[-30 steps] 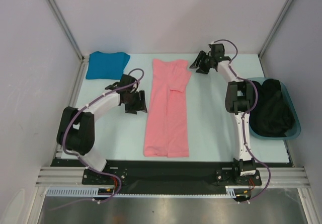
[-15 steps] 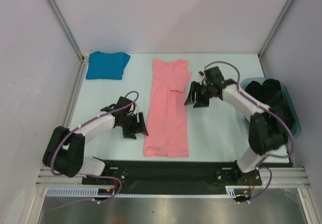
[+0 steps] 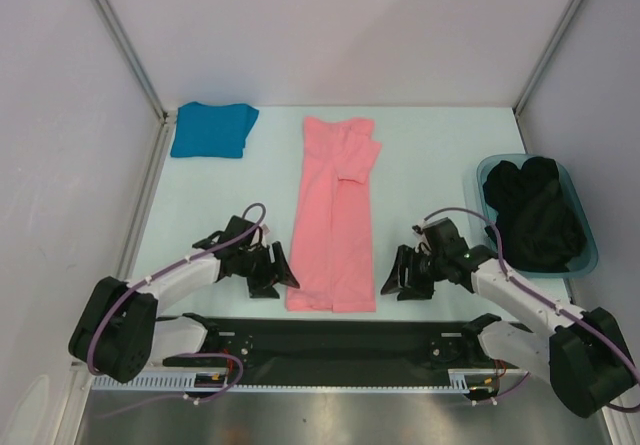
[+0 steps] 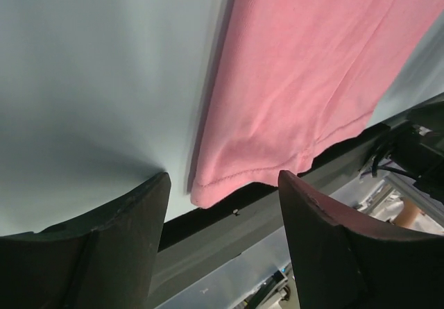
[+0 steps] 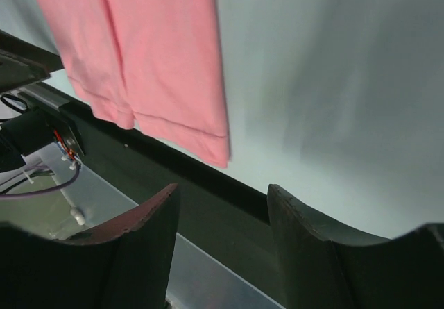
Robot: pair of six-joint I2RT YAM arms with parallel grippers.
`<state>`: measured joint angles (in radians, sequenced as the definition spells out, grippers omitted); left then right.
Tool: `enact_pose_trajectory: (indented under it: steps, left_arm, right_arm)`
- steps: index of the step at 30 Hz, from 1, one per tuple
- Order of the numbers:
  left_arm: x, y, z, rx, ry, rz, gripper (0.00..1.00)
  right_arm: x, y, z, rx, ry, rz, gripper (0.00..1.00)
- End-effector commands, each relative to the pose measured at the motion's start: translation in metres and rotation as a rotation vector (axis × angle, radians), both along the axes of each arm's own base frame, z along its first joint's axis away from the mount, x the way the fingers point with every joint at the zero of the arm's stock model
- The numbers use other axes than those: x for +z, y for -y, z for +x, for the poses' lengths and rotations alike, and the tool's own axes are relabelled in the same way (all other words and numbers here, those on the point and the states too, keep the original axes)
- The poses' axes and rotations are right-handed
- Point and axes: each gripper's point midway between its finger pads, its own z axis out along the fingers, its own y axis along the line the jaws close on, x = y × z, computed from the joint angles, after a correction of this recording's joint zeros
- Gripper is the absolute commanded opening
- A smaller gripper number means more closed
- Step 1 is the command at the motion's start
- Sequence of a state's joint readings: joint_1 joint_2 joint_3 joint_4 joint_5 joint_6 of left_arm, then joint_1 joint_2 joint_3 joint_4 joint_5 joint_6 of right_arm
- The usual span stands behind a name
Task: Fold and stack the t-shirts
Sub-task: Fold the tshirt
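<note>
The salmon pink t-shirt (image 3: 335, 220) lies as a long narrow strip down the middle of the table, sleeves folded in. Its hem shows in the left wrist view (image 4: 305, 80) and the right wrist view (image 5: 152, 59). The teal-blue t-shirt (image 3: 212, 129) lies folded at the far left corner. My left gripper (image 3: 283, 272) is open and empty just left of the pink hem's near left corner. My right gripper (image 3: 393, 280) is open and empty just right of the hem's near right corner. Both sit low over the table.
A translucent teal tub (image 3: 585, 255) holding dark clothing (image 3: 538, 210) stands at the right edge. A black strip (image 3: 330, 330) runs along the table's near edge, right below the pink hem. Grey walls close the back and sides.
Both arms have swept toward me along the pink shirt's sides, from its upper half down to the hem corners. The right arm travelled farthest, from the far end. The shirts have not moved.
</note>
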<state>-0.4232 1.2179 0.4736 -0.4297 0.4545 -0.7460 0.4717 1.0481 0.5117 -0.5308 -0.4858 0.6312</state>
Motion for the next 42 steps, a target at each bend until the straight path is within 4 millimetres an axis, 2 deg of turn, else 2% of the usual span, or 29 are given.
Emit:
enact_pose_trajectory:
  steps: [1, 8, 12, 20, 25, 35, 38, 41, 42]
  left_arm:
    - [-0.019, -0.008, -0.019, 0.027, -0.068, 0.038, 0.71]
    - [-0.036, -0.010, -0.030, 0.052, -0.115, 0.036, 0.68]
    - [-0.042, -0.011, -0.031, 0.048, -0.130, 0.048, 0.65]
    - [-0.050, -0.022, -0.049, 0.084, -0.196, 0.097, 0.60]
    - [-0.052, -0.032, -0.056, 0.118, -0.214, 0.155, 0.63]
    - [-0.064, -0.037, -0.070, 0.110, -0.275, 0.187, 0.64]
    - [-0.066, -0.037, -0.072, 0.115, -0.278, 0.178, 0.61]
    - [-0.066, -0.037, -0.072, 0.117, -0.277, 0.175, 0.53]
    - [-0.065, -0.037, -0.071, 0.119, -0.269, 0.173, 0.46]
  right_arm:
    - [0.003, -0.020, 0.001, -0.050, -0.003, 0.113, 0.58]
    - [-0.017, -0.032, -0.004, -0.056, -0.039, 0.103, 0.54]
    - [-0.028, -0.028, -0.006, -0.080, -0.055, 0.066, 0.51]
    - [-0.034, -0.033, -0.016, -0.103, -0.102, 0.103, 0.48]
    - [-0.038, -0.036, -0.020, -0.090, -0.114, 0.091, 0.47]
    - [-0.049, -0.034, -0.020, -0.113, -0.135, 0.055, 0.45]
    - [-0.053, -0.035, -0.020, -0.113, -0.146, 0.052, 0.44]
    - [-0.057, -0.034, -0.021, -0.119, -0.151, 0.039, 0.42]
    - [-0.057, -0.034, -0.021, -0.123, -0.151, 0.038, 0.40]
